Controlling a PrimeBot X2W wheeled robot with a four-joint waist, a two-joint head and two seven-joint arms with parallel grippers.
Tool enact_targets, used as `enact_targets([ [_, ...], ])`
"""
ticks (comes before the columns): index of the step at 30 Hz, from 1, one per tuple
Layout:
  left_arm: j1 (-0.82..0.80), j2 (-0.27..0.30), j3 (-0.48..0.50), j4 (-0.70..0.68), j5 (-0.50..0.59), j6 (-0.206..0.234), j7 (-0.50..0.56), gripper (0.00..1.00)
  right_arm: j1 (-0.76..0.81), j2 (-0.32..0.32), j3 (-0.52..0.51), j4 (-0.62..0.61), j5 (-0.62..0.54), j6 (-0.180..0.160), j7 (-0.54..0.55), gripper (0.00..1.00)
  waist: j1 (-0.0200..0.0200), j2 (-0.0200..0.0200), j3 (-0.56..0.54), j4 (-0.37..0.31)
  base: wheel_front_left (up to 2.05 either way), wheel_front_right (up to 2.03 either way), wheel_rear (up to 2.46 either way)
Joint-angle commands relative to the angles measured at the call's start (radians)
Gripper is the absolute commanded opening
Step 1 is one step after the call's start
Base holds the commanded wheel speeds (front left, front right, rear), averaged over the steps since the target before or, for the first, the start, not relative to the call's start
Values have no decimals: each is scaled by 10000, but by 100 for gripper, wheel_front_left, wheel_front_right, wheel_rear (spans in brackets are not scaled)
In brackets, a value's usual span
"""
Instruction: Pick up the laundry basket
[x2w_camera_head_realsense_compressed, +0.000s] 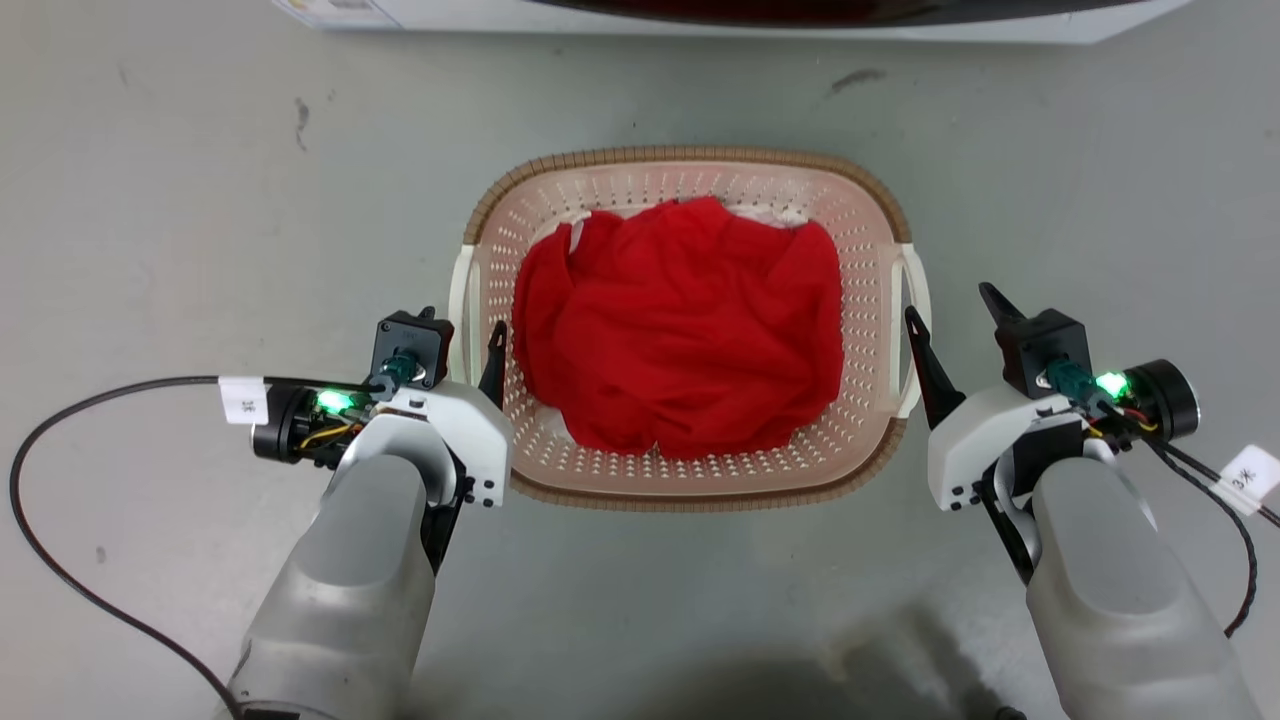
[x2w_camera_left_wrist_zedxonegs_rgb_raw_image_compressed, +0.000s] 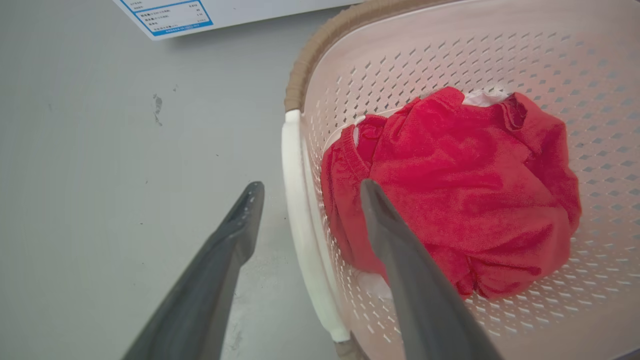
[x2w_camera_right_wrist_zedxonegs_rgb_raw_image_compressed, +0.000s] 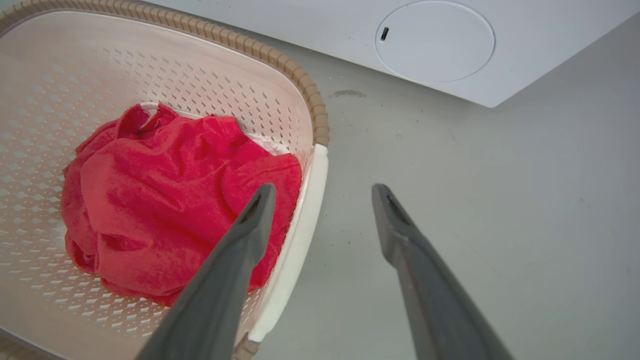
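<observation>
A grey floor (x2w_camera_head_realsense_compressed: 200, 200) is seen across the head view, and the white base of a washing machine (x2w_camera_head_realsense_compressed: 1000, 20) is cut off at 12 o'clock. The laundry basket (x2w_camera_head_realsense_compressed: 690, 157) is set on the floor at the centre of that view, near the machine but apart from it, with its brown rim uppermost and level. A crumpled red garment (x2w_camera_head_realsense_compressed: 680, 330) is heaped inside it, and a little white cloth shows at 12 o'clock of the heap.

At 9 o'clock of the basket the left gripper (x2w_camera_head_realsense_compressed: 462, 320) is held with its jaws spread. In the left wrist view one finger (x2w_camera_left_wrist_zedxonegs_rgb_raw_image_compressed: 244, 215) is seen outside the white left handle (x2w_camera_left_wrist_zedxonegs_rgb_raw_image_compressed: 294, 200) and the other inside the basket wall, over the garment. At 3 o'clock the right gripper (x2w_camera_head_realsense_compressed: 947, 300) is likewise spread, and the right handle (x2w_camera_right_wrist_zedxonegs_rgb_raw_image_compressed: 310, 210) is straddled in the same way in the right wrist view. Nothing is pinched by either gripper, and whether any finger touches the plastic cannot be told.

The step in hand is judged to be the lining-up of a two-armed grasp, with the lift not yet begun. Next, both pairs of jaws would need to be closed on the handles. The arms would then have to be raised together and evenly, so that the basket is kept level and the garment is not caught by the inner fingers.
</observation>
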Motion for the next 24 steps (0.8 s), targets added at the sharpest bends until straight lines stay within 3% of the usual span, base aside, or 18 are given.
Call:
enact_targets([
  [1,-269,-10,-39,83,46,-15,-28,100,-292,-5,35,165,3,-7,-22,100,-2,1,333,4,0,0,0],
  [24,-1298,-110,-782,1462,123,-162,-26,100,-1550,-5,286,2528,442,-7,-21,100,-2,1,1395,120,0,0,0],
])
